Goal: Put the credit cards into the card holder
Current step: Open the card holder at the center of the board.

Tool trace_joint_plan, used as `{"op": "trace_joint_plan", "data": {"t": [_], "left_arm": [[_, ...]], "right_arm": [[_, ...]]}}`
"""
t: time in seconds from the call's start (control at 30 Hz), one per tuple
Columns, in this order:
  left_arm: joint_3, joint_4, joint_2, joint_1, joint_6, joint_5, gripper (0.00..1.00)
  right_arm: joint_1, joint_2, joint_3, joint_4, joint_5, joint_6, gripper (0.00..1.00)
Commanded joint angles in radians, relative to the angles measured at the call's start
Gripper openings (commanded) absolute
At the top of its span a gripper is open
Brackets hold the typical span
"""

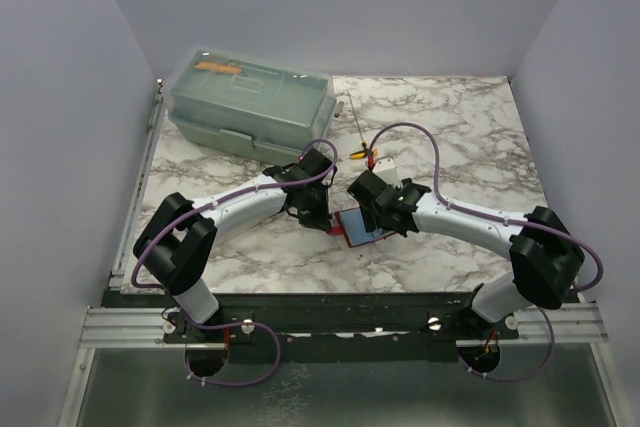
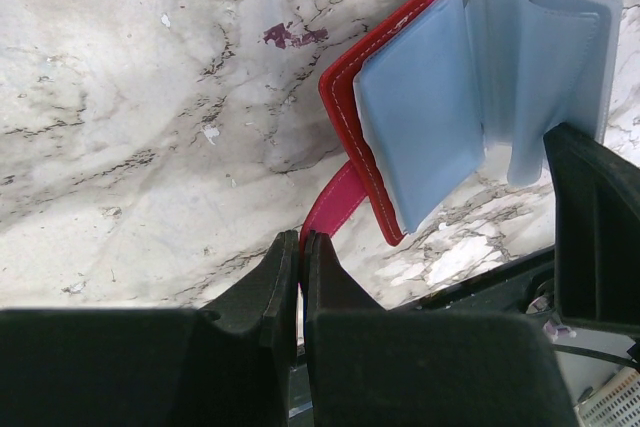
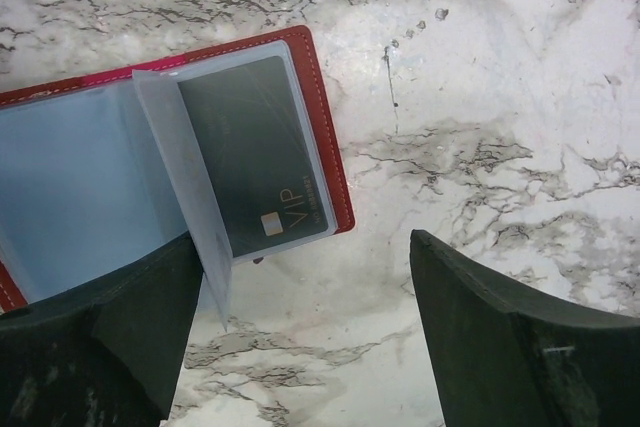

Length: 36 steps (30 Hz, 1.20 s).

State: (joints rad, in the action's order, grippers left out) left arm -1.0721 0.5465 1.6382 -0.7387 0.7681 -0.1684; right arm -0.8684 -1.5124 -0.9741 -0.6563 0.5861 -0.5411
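Left jaws pinch pink strap (image 2: 330,202) of card holder (image 2: 338,122); right jaws wide apart by sleeved credit card (image 3: 255,147) on worktop (image 3: 500,97).

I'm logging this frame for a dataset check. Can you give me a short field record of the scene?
card holder: red, lying open on the marble table
card: dark, marked VIP, in a clear pocket of the holder
left gripper: shut on the holder's pink strap
right gripper: open, one finger beside a raised clear page
background: green toolbox, far left
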Motion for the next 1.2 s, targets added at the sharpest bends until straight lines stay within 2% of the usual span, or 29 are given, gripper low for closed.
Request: {"op": "trace_joint_plan", "data": {"t": [0.0,0.27,0.53,0.8,0.9,1.0,1.1,1.17], "left_arm": [[-0.01,0.01,-0.034,0.003,-0.006,-0.013,0.0],[-0.014,0.01,-0.028,0.004,-0.006,-0.014,0.0],[-0.006,0.01,-0.03,0.003,-0.006,-0.01,0.0],[-0.016,0.012,0.01,0.003,-0.029,-0.008,0.0],[-0.027,0.023,0.024,0.004,-0.042,-0.008,0.0],[-0.039,0.04,0.024,-0.001,-0.05,0.012,0.0],[-0.06,0.08,-0.007,-0.003,-0.052,0.051,0.16],[-0.069,0.105,-0.048,-0.003,-0.052,0.079,0.36]], "right_arm": [[0.019,0.003,0.015,0.008,0.007,-0.011,0.85],[0.078,0.013,0.056,0.099,-0.112,0.046,0.91],[0.179,0.041,0.084,0.133,-0.172,0.06,0.92],[0.281,0.083,0.135,0.21,-0.368,0.081,0.91],[0.287,0.092,0.124,0.206,-0.374,0.082,0.87],[0.286,0.111,0.11,0.23,-0.454,0.123,0.84],[0.286,0.125,0.109,0.269,-0.56,0.139,0.82],[0.286,0.133,0.115,0.293,-0.58,0.142,0.82]]}}
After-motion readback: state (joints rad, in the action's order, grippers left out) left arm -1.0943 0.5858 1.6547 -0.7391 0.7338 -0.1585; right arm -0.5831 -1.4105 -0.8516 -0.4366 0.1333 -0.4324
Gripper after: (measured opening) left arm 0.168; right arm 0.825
